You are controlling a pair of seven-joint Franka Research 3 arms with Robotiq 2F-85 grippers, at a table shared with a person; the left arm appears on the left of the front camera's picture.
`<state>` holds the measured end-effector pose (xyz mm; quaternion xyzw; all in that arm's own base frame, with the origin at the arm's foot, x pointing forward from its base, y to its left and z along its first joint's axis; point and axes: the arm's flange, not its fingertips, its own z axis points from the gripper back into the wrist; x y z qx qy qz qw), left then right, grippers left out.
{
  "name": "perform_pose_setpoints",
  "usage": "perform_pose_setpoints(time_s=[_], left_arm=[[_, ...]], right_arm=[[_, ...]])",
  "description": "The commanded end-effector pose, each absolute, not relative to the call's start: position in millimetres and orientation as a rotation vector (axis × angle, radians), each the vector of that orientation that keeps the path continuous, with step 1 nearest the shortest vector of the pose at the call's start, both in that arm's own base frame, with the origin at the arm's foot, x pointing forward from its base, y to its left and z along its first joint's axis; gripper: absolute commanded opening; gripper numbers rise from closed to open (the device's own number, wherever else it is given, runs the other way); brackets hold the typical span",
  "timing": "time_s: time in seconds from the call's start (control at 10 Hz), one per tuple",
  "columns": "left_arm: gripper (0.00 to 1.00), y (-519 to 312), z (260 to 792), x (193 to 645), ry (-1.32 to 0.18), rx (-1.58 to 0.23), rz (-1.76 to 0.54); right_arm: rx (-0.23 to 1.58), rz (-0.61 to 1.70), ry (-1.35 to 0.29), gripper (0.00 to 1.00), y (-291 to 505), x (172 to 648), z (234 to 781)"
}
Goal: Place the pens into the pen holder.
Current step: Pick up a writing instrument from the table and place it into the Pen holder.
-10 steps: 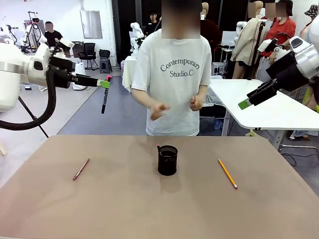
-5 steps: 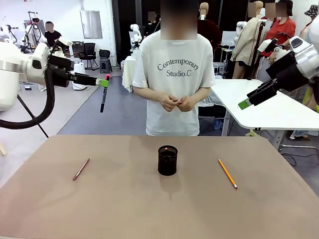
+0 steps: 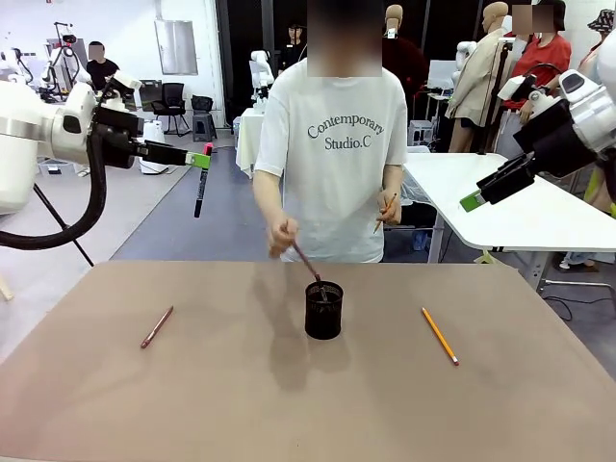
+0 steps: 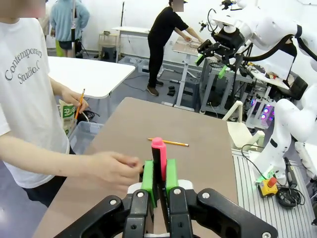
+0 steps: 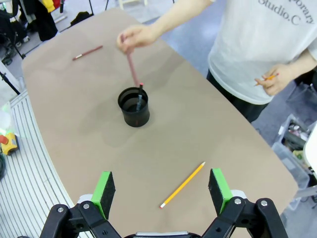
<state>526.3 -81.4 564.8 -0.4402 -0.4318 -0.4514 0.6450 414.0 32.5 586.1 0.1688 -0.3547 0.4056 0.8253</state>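
My left gripper (image 3: 204,155) is pressed shut on a dark pen (image 3: 200,191), held in the air well above the left part of the table (image 3: 241,404). The pen hangs down from my pads, and in my left wrist view its red end (image 4: 158,151) sticks up between them. My right gripper (image 3: 472,200) is spread wide with nothing between the pads. It is raised off to the right, looking down on the table from above.

The pen holder (image 3: 323,310) stands upright near the table's middle, with a dark red-tipped stick (image 5: 139,95) already leaning inside. The person's lowered hand (image 3: 281,236) tilts a reddish-brown pen (image 3: 308,262) so its lower end is in the holder's mouth. The person's other hand (image 3: 385,207) holds an orange pencil (image 5: 267,78) at the waist. A brownish-pink pen (image 3: 157,327) lies flat well left of the holder. A yellow pencil (image 3: 440,336) lies flat well to its right.
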Motion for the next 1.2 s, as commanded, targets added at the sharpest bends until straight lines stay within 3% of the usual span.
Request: perform_pose_setpoints(time_s=[0.0,1.1], left_arm=[[0.00,-80.3,568.1,526.5,-0.967,-1.002,-1.021],[0.00,-80.3,568.1,526.5,-0.967,-1.002,-1.021]], right_arm=[[0.382,0.848,-0.759,1.00,34.0,413.9,587.0],[0.382,0.848,-0.759,1.00,34.0,413.9,587.0]])
